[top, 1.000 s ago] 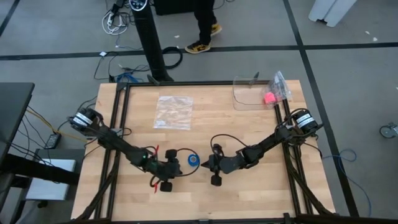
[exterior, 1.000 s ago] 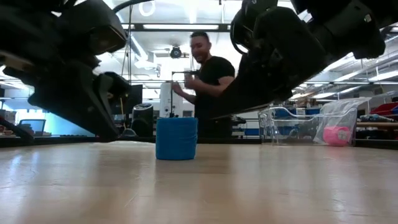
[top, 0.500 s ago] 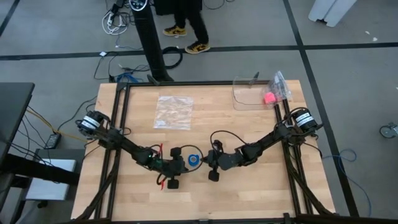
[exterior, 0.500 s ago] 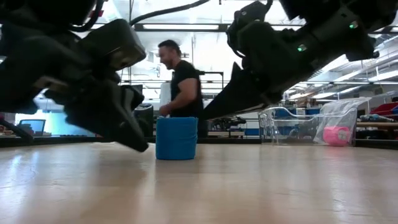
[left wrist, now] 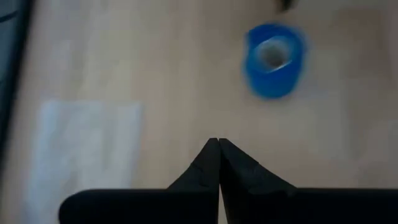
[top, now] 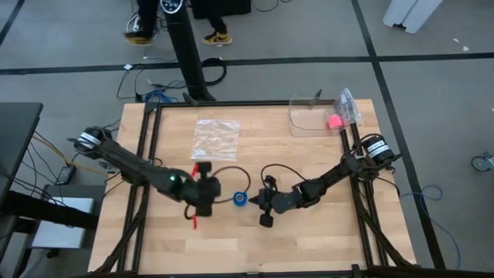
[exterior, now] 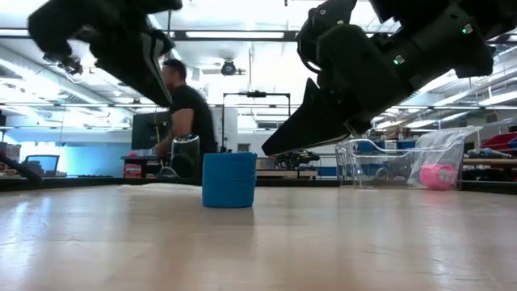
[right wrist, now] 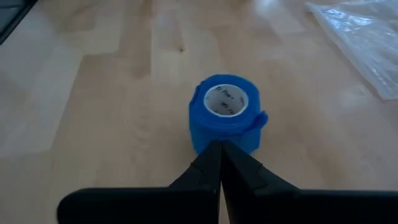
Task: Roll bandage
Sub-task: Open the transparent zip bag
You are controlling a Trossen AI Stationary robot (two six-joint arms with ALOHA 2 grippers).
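The bandage [top: 241, 199] is a bright blue hollow-centred coil. It stands on one flat end on the wooden table, near the middle [exterior: 229, 179] [right wrist: 225, 121] [left wrist: 272, 59]. My right gripper [top: 254, 202] is shut. It slants down low over the table, with its tip [exterior: 264, 151] right beside the coil's top edge on the coil's right. My left gripper [top: 208, 202] is shut and hangs high above the table, left of the coil [exterior: 164, 95]. It holds nothing [left wrist: 218, 142]. My right gripper's shut tip [right wrist: 220, 144] stands at the upper edge of the coil's side wall [right wrist: 231, 138], coming from the table's right and slanting down. Whether it touches the wall I cannot tell. The coil stands upright on the table.
A clear plastic bag [top: 215, 139] lies flat toward the far left. A clear container [top: 309, 117] with a pink ball [top: 334, 121] stands at the far right corner. A person [exterior: 187, 121] walks beyond the table's far edge. Bare wood lies in front of the coil.
My left gripper has risen from table height beside the bandage to high above the table. It has moved toward the far edge and tipped its nose further down. The bandage has stayed upright in place.
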